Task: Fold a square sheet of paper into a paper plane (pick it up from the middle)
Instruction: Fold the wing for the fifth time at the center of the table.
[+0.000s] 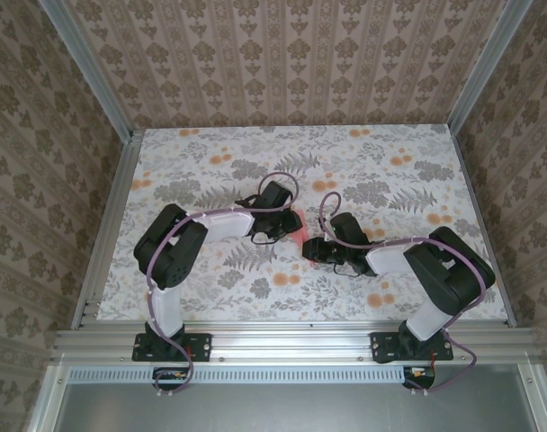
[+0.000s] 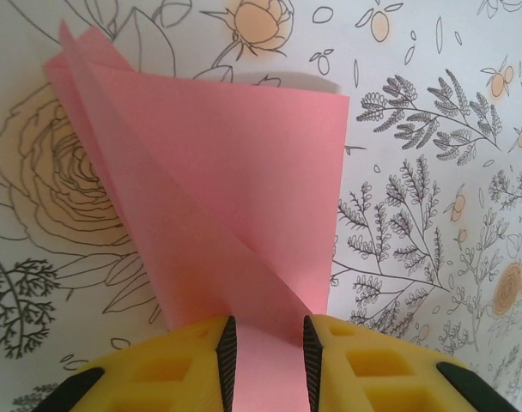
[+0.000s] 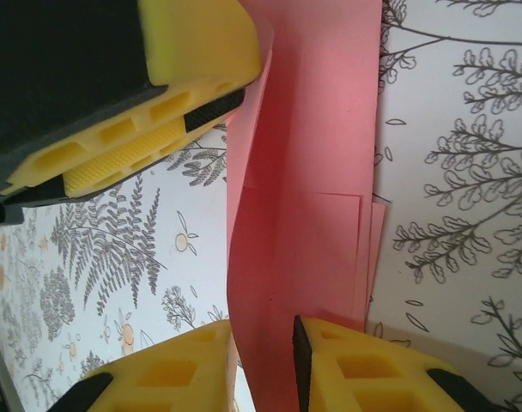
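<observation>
The salmon-pink sheet of paper (image 2: 235,197) is folded into a tapered paper plane shape with layered flaps and a point at the far left. It lies on the flowered table between both grippers (image 1: 298,220). My left gripper (image 2: 265,343) stands over its far end, jaws partly apart, with pink paper showing across the whole gap. My right gripper (image 3: 265,343) is at the other end, jaws also partly apart, with the paper (image 3: 304,197) running between them and curving upward. In the right wrist view the left gripper's yellow fingers (image 3: 192,112) sit against the paper's far edge.
The table cloth (image 1: 255,162) carries printed grey ferns and orange flowers. Aluminium rails (image 1: 107,225) and patterned walls close in the left, right and back. Both arms reach toward the table's middle, with wrist cables looping above them.
</observation>
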### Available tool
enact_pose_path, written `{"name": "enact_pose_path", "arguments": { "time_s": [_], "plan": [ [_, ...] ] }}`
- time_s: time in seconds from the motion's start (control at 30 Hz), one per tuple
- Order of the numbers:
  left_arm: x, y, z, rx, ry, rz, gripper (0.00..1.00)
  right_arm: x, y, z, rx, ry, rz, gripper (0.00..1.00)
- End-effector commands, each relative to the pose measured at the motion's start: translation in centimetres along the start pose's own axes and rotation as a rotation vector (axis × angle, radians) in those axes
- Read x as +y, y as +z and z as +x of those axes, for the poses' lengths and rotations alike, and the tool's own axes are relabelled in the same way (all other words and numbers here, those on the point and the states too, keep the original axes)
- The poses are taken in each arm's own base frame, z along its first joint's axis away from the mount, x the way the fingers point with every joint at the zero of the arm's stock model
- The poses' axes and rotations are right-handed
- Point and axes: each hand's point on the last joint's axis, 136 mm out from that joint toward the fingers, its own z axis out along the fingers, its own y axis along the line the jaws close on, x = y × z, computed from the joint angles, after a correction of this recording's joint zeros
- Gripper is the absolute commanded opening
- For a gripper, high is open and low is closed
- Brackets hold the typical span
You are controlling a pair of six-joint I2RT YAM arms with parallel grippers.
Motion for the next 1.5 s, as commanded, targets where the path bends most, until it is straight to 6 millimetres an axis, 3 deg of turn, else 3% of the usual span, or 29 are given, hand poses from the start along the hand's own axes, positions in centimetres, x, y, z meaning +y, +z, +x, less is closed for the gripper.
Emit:
{"name": "enact_pose_path", "arguments": {
  "time_s": [0.0,0.27,0.53,0.7,1.07,1.47],
  "plan": [
    [-0.6,0.3,-0.4,0.008,0.01,0.019,0.29,-0.7,-0.4,-0.1,0.01,-0.02,0.058,0.25],
    [-1.8,-0.6,-0.5,0.012,0.037,0.05,0.31,-1.7,-0.4,0.0,0.007,-0.012,0.105,0.0],
    [-3.1,-3.3,-0.9,-0.04,0.087,0.093,0.4,0.2,-0.4,-1.0,-0.017,0.136,-0.088,0.0],
    [-3.4,-3.9,-0.2,-0.04,0.118,0.112,0.42,0.8,-0.5,-1.3,-0.01,0.196,-0.149,0.0],
    [-5.5,-1.2,0.5,0.026,0.164,0.181,0.43,-1.5,0.0,-0.7,0.013,0.289,-0.095,0.0],
    [-4.0,1.7,0.0,0.046,0.156,0.111,0.42,-1.5,-0.3,-0.8,0.008,0.274,-0.092,0.02]
  ]
}}
